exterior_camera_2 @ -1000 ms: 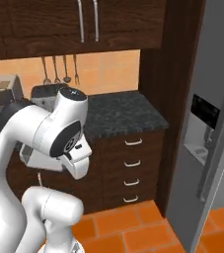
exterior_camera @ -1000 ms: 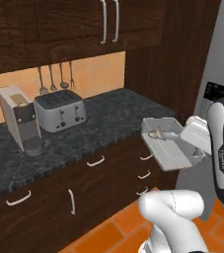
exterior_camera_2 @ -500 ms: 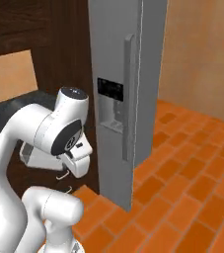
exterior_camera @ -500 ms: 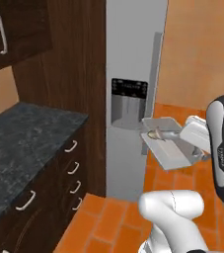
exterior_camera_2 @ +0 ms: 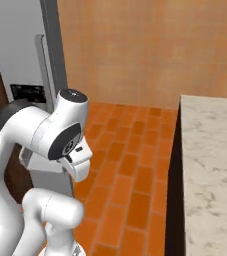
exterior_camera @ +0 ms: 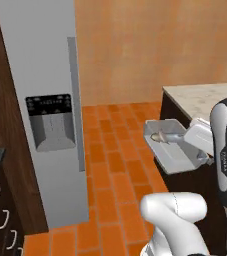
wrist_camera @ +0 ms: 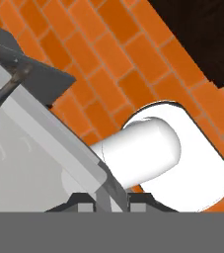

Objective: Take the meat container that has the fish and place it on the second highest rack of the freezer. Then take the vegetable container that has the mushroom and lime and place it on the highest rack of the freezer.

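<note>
A shallow grey rectangular meat container [exterior_camera: 177, 152] sits right of centre in the left base view, held in the air above the orange tiled floor [exterior_camera: 110, 165] by the two-finger gripper [exterior_camera: 197, 142], whose jaws pinch narrowly on its right-hand rim. Inside lies the thin silver-grey fish [exterior_camera: 166, 136] with a tan end, stretched roughly left to right across the tray's upper part, tan end toward the left. In the hand view the container [wrist_camera: 29, 148] fills the left side, its rim running diagonally down to the finger tips [wrist_camera: 91, 201] at the bottom edge, the fish [wrist_camera: 2, 94] a dark sliver at upper left. The tall grey freezer [exterior_camera: 45, 100], door closed, stands at the left of the left base view. The right base view adds a pale marble counter [exterior_camera_2: 210, 170] at right.
</note>
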{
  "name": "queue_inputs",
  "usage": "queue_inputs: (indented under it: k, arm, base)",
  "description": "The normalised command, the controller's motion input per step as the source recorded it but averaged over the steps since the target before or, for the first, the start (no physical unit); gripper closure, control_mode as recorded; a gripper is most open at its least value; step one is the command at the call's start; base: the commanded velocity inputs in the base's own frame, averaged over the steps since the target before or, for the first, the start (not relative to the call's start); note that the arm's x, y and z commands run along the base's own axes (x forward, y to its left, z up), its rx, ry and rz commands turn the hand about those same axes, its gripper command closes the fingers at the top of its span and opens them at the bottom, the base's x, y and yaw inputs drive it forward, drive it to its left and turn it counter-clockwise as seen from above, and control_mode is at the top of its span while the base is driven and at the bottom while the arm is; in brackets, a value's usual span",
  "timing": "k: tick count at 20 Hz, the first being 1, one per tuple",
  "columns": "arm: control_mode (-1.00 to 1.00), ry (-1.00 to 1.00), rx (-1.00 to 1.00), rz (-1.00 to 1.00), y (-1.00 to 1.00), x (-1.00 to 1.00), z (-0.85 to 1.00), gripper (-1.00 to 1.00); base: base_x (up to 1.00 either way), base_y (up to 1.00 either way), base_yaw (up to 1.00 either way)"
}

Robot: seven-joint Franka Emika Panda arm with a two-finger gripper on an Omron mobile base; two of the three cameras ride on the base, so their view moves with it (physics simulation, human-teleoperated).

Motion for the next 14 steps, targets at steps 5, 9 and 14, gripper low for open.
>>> queue_inputs:
  k: [5, 9, 14]
  arm:
    - [1.00, 0.00, 0.00, 0.00, 0.00, 0.00, 0.00, 1.00]
    - [1.00, 0.00, 0.00, 0.00, 0.00, 0.00, 0.00, 1.00]
    - [1.00, 0.00, 0.00, 0.00, 0.00, 0.00, 0.00, 1.00]
  base:
    - [1.00, -0.16, -0.01]
    - [1.00, -0.01, 0.03]
    - [1.00, -0.09, 0.03]
